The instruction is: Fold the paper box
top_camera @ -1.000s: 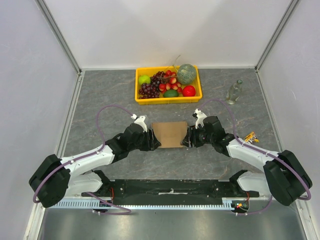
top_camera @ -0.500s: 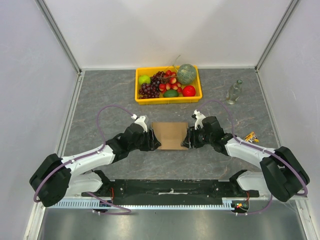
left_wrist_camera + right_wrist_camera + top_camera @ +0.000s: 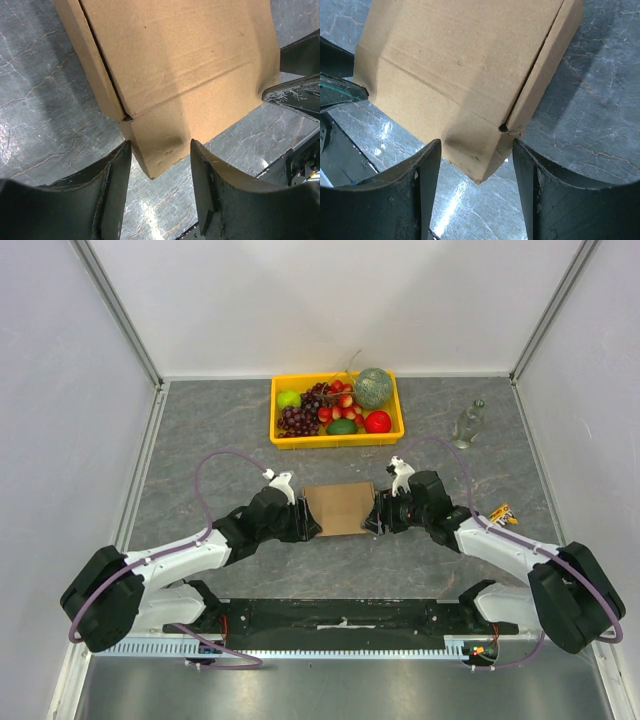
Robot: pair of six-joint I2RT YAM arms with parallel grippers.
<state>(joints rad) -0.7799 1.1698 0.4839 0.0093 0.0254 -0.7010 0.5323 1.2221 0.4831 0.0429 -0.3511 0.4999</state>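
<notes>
— Where's the box?
— Mid-counter, between the crate by the far edge and the near edge. Plain brown card, one side wall folded along an edge.
— Left pincer?
— Jaws partly apart, astride the box's left-end corner. I can't tell whether they pinch it.
— Right pincer?
— Likewise astride the right-end corner, grip unclear.
</notes>
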